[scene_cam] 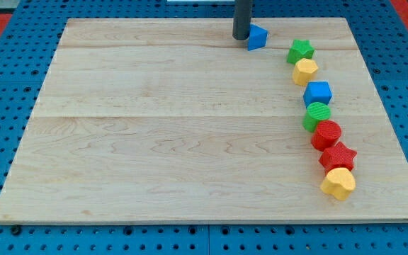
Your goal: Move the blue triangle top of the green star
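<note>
The blue triangle (258, 37) lies near the view's top edge of the wooden board (154, 142). My tip (241, 37) stands right at its left side, touching or nearly touching it. The green star (300, 51) lies a little to the right of and below the triangle, with a gap between them. The star heads a curved line of blocks that runs down the board's right side.
Below the green star, in order down the view's right: a yellow hexagon (305, 71), a blue cube (318, 93), a green round block (317, 115), a red round block (326, 134), a red star (338, 156), a yellow heart (339, 183).
</note>
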You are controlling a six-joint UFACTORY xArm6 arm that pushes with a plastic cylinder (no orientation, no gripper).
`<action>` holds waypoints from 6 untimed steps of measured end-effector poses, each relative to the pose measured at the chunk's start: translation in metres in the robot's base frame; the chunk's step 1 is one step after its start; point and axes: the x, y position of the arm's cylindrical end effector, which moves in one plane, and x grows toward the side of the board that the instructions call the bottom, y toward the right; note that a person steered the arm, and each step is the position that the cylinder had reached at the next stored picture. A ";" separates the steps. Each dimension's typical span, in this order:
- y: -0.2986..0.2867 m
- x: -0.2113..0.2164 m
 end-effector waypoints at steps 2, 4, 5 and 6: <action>0.052 0.000; 0.077 -0.002; 0.043 -0.038; 0.017 -0.053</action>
